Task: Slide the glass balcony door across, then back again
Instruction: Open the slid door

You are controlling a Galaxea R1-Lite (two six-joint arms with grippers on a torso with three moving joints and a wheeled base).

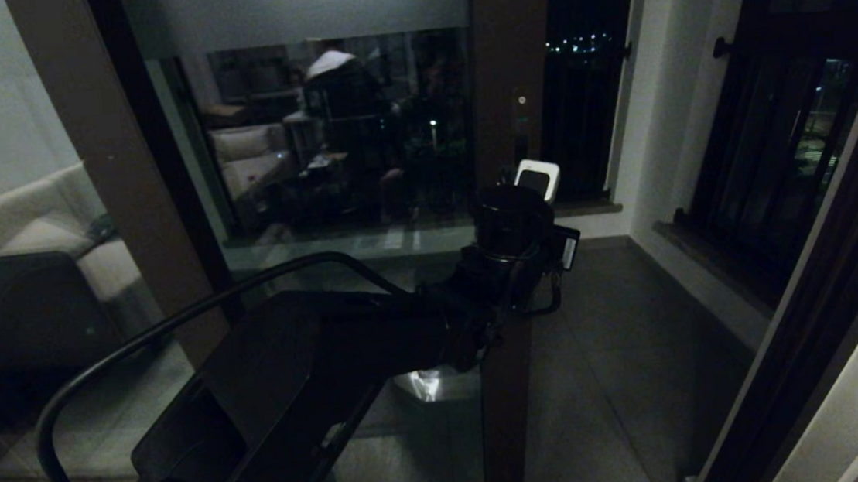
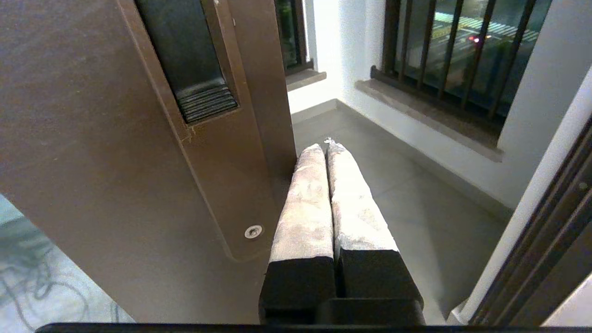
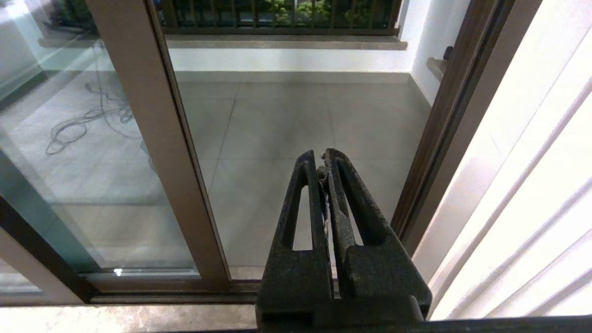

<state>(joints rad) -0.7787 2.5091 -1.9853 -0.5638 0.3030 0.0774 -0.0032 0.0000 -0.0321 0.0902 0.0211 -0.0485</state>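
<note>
The glass balcony door (image 1: 334,133) has a frosted band on top and a dark brown stile (image 1: 509,47) on its right side. It stands partly across, with an open gap to the balcony on its right. My left arm (image 1: 406,328) reaches up to that stile. In the left wrist view my left gripper (image 2: 325,145) is shut on nothing, its white padded fingers (image 2: 303,208) lying along the stile's free edge, below the recessed handle slot (image 2: 194,69). My right gripper (image 3: 321,159) is shut and empty, held level and pointing forward at the open gap.
A fixed brown-framed glass panel (image 1: 106,184) on the left shows a sofa (image 1: 32,229). The black-barred side window (image 1: 776,125) and its sill (image 2: 425,120) line the balcony's right wall. The outer door frame (image 3: 444,115) and a curtain (image 3: 532,185) stand at the right.
</note>
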